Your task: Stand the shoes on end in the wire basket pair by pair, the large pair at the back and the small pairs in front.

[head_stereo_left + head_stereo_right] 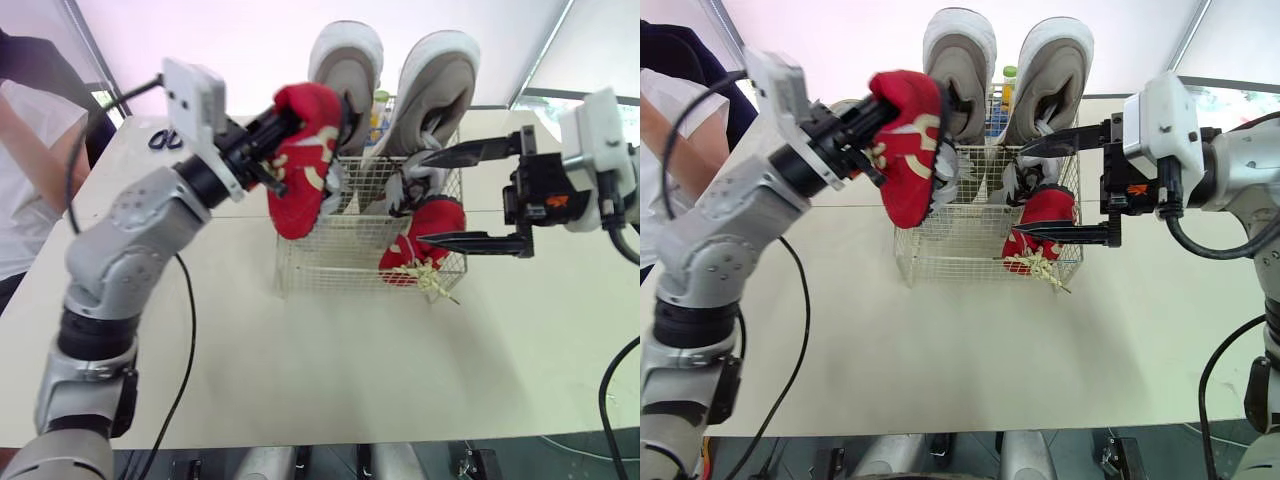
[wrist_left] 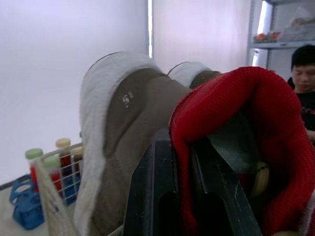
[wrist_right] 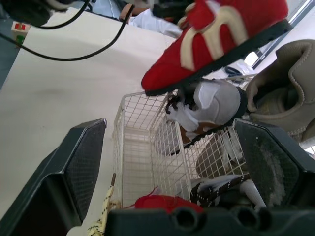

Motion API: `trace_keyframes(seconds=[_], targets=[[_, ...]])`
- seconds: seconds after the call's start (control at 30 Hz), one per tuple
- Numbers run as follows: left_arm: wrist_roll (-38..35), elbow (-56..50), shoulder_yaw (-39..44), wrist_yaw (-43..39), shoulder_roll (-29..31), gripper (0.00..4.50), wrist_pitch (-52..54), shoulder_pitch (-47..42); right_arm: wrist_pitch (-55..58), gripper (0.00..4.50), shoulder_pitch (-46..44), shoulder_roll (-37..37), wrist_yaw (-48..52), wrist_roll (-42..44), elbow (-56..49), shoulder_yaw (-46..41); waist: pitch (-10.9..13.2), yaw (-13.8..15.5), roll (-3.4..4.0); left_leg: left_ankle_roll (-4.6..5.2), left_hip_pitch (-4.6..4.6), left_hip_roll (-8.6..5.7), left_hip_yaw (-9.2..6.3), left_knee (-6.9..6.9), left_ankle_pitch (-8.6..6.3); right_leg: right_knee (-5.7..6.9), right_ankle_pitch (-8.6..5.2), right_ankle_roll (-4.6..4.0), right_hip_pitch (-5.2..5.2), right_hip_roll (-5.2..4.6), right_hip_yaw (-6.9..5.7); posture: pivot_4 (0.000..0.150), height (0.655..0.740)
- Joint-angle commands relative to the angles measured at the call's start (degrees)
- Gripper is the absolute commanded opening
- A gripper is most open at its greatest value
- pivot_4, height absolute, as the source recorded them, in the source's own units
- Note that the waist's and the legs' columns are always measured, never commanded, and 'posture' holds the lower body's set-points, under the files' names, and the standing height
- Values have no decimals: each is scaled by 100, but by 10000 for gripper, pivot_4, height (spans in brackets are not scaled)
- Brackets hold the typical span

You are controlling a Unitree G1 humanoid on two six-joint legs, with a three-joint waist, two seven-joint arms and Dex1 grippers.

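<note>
here, the left claw (image 1: 266, 148) is clamped on the heel opening of a red cloth shoe with cream stripes (image 1: 305, 160): in the left wrist view one black finger (image 2: 216, 196) sits inside the shoe and the other outside. it holds the shoe in the air, toe hanging down, over the front left corner of the white wire basket (image 1: 330, 262), which stands on the pale table (image 1: 300, 380). the right claw (image 1: 425, 198) stands wide apart at the basket's right side, gripping nothing. its lower finger crosses in front of the second red shoe (image 1: 440, 215), which stands in the front right corner; contact cannot be told. two large beige-and-white shoes (image 1: 435, 85) stand on end at the back, and small white shoes with black laces (image 3: 211, 101) sit between them and the red one.
</note>
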Motion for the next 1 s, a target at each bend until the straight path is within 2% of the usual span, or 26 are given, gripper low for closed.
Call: trace_keyframes(seconds=[0.03, 0.23, 0.53, 0.63, 0.9, 1.0], targets=[[623, -3, -121, -325, -297, 626, -376, 44, 47, 45000, 48, -158, -114, 30, -123, -306, 0, -2, 0, 1, 0, -1, 0, 2, 0, -5, 3, 5, 3, 0, 0, 1500, 7400], [1229, 102, -85, -304, -805, 626, -450, 288, 161, 45000, 129, -143, -299, 53, -182, -295, -1, -1, 1, 2, 0, 0, 0, 4, 0, -8, 11, 17, 4, 0, 0, 1500, 7400], [2634, -190, -150, 447, -1489, 626, -1049, 1065, -38, 45000, -382, 88, -317, -299, 131, 260, -9, -12, 7, 1, 5, 1, 1, 13, 1, -8, 17, 24, 14, 2, -1, 1500, 7400], [2792, -681, -278, 602, -1712, 626, -1055, 1494, -201, 45000, -473, 77, -141, -462, 295, 370, -12, -12, 6, 2, 11, 1, 1, 13, 0, -10, 19, 24, 19, 2, -2, 1500, 7400], [2981, -858, -209, 482, -1840, 626, -1047, 2025, -519, 45000, -723, 345, 26, -772, 719, 652, -18, -15, 16, 1, 16, 6, 2, 14, 1, -6, 21, 22, 20, 8, -2, 1500, 7400], [2800, -792, -141, 490, -1986, 626, -802, 2120, -582, 45000, -789, 421, 81, -845, 834, 694, -22, 0, 21, 1, 16, 9, 2, 15, 1, -6, 22, 21, 19, 13, -2, 1500, 7400]])
